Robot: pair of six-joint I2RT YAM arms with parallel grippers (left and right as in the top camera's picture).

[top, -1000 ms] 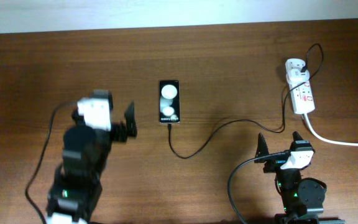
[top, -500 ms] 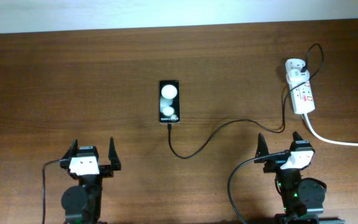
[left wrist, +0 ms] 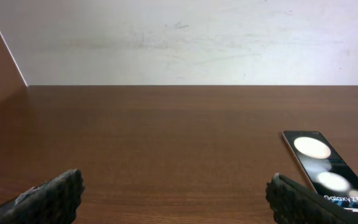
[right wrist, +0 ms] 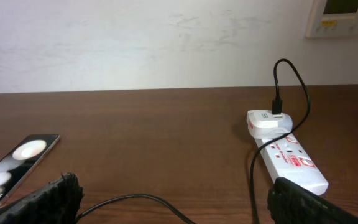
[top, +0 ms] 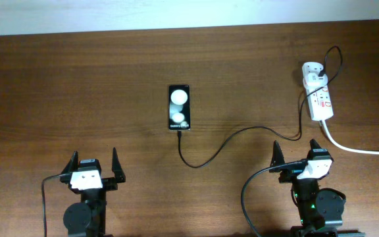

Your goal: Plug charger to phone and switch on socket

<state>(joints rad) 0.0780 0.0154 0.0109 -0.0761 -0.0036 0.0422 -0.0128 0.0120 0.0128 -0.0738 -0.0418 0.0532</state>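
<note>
The black phone (top: 179, 106) lies flat on the table, two white spots on its screen; it also shows in the left wrist view (left wrist: 325, 175) and the right wrist view (right wrist: 14, 163). The thin black charger cable (top: 229, 139) runs from the phone's near end, where its tip sits, to the white plug adapter (top: 312, 71) seated in the white socket strip (top: 320, 100), also in the right wrist view (right wrist: 294, 162). My left gripper (top: 93, 166) is open and empty at the near left. My right gripper (top: 296, 153) is open and empty, just near the cable.
The strip's thick white cord (top: 360, 150) runs off to the right edge. The cable loops above the adapter (right wrist: 291, 81). A pale wall (left wrist: 179, 37) stands behind the table's far edge.
My left arm has drawn back from near the phone to the near left edge of the table, its gripper open. The right arm, phone and cable have not moved.
</note>
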